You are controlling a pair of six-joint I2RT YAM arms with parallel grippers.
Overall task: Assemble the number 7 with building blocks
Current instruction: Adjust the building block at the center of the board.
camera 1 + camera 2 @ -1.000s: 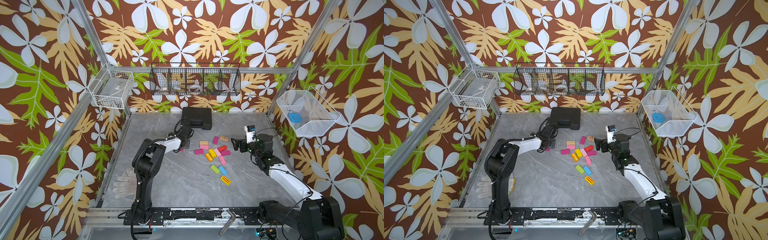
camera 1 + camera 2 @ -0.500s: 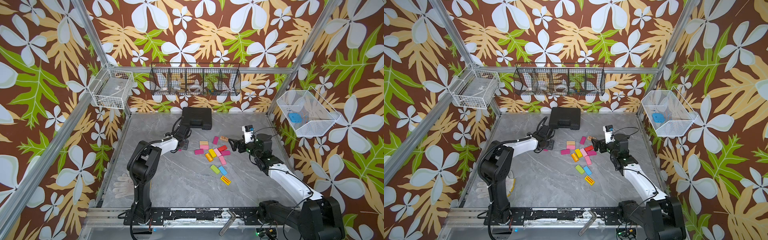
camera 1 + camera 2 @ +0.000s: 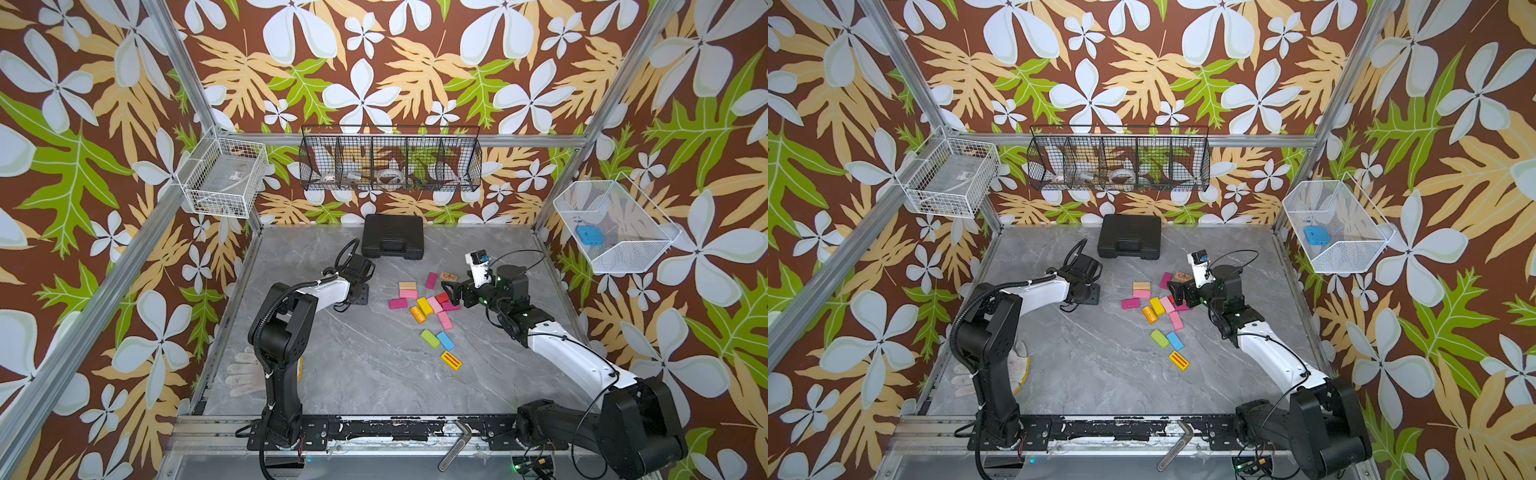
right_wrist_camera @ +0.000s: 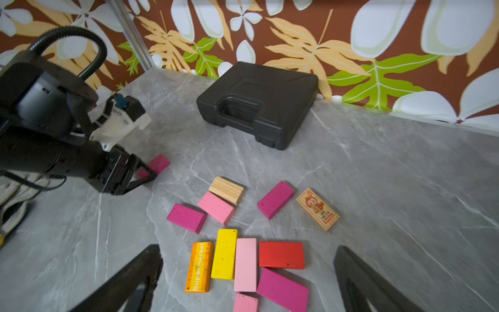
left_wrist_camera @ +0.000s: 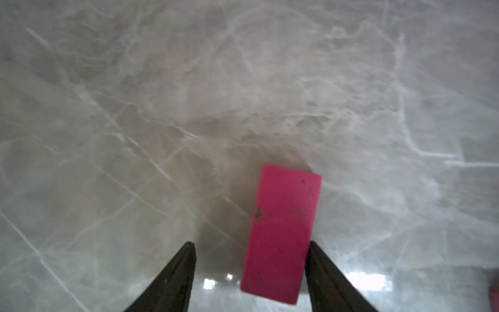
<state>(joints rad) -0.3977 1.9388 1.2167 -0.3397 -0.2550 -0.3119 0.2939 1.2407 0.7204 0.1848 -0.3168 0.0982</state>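
The building blocks (image 3: 434, 304) lie scattered mid-table in both top views: pink, yellow, orange, red, magenta, green (image 3: 429, 338), blue and a yellow red-striped one (image 3: 451, 360). A separate magenta block (image 5: 282, 232) lies flat on the table between the fingers of my left gripper (image 5: 249, 245), which is open; the block sits close to one finger with a gap to the other. The right wrist view shows this same block (image 4: 159, 163) at the left gripper (image 4: 140, 173). My right gripper (image 4: 248, 251) is wide open and holds nothing, hovering well above the table at the right edge of the blocks.
A big black plastic case (image 3: 392, 242) lies at the back of the table. A white glove (image 3: 245, 374) lies at the front left by the left arm's base. Wire baskets hang on the back and side walls. Bare marble stretches in front of the blocks.
My left gripper has opened and let go of the magenta block, which now rests on the table. The right gripper has moved left, to the right edge of the cluster of blocks.
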